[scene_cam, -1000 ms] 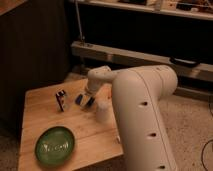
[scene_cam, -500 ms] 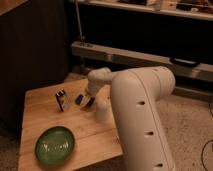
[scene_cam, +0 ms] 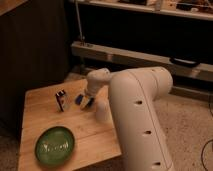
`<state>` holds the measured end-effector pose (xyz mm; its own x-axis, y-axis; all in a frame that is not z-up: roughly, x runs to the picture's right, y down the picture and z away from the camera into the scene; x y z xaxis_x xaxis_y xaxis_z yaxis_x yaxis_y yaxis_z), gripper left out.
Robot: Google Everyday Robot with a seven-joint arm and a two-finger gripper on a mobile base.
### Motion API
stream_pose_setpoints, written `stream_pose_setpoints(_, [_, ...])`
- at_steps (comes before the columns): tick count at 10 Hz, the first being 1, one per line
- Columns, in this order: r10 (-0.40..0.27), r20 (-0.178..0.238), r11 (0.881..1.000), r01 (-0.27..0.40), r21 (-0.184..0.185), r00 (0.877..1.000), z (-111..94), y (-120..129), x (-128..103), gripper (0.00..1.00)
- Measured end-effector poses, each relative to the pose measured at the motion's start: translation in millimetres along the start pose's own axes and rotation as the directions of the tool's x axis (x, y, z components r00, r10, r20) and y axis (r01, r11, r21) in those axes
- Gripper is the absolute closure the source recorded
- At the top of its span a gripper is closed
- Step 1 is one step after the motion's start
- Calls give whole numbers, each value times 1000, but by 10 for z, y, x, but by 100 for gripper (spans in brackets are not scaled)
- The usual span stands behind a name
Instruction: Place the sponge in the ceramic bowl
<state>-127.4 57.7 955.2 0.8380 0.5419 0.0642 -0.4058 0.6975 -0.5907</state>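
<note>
Wood, glaze and a smooth white shell on my feed.

I read the table (scene_cam: pixel 44 107) as pale matt planked wood and the ceramic bowl (scene_cam: pixel 55 146) as glossy green glaze. The arm (scene_cam: pixel 142 112) wears a smooth, satin white casing that looks like plastic. The gripper (scene_cam: pixel 88 101) sits low over the table's far part at the sponge (scene_cam: pixel 81 100), which looks dull and soft, and the floor (scene_cam: pixel 192 127) is speckled and gritty.

The ceramic bowl (scene_cam: pixel 54 145) sits on the surface (scene_cam: pixel 40 107) near its front left corner. A small box (scene_cam: pixel 61 99) stands toward the back edge, well behind the bowl. The sponge (scene_cam: pixel 81 102) is just right of the box, with the hand (scene_cam: pixel 86 99) right at it, reaching in from the right edge. A cup (scene_cam: pixel 102 112) stands right of the sponge, nearer the right edge.
</note>
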Motion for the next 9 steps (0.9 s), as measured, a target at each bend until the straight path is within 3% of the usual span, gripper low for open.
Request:
stream_pose_setpoints(3, [-5,-15,1000,5,-12,1000,33,33,18,70])
stream_pose_setpoints(4, [-6,-21,1000,6,-16,1000,38,46,46,84])
stream_pose_setpoints(5, [-6,-24,1000,5,-19,1000,18,46,72,91])
stream_pose_setpoints(7, [12,-11,999,-13,-33,1000,-106,-2,129,96])
stream_pose_setpoints(9, [21,27,999,-20,-39,999,-402,-55,61,96])
